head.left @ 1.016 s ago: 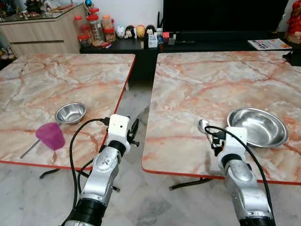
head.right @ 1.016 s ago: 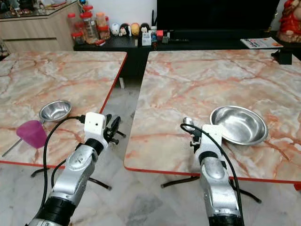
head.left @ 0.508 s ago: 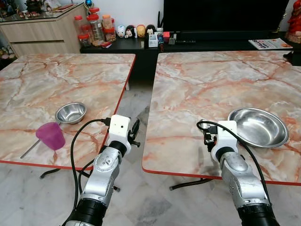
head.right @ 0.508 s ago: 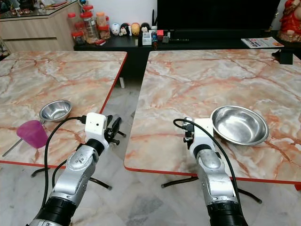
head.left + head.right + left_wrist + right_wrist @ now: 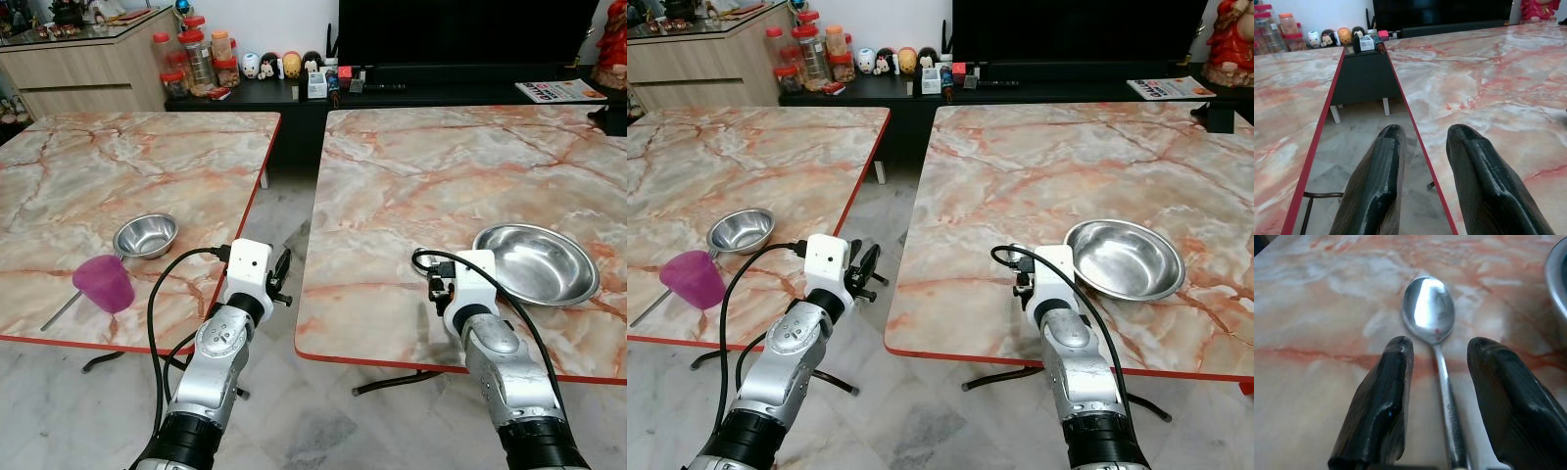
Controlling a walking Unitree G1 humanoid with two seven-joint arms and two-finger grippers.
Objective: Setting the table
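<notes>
A: Where is the right gripper [image 5: 1437, 382]?
B: Low over the right table [image 5: 411, 186], just left of the big bowl [image 5: 537, 264], forearm reaching forward. Fingers spread, the spoon [image 5: 1432, 318] lying on the marble between them.

A: And the left gripper [image 5: 1422, 161]?
B: Stretched forward over the gap between the tables, fingers apart, empty. A small bowl [image 5: 147, 235] and cup [image 5: 104, 283] sit on the left table [image 5: 98, 166].

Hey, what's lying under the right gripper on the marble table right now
A metal spoon lies on the marble table between the right gripper's open fingers, bowl pointing away, beside the large steel bowl. The handle's far end is hidden beneath the gripper.
</notes>
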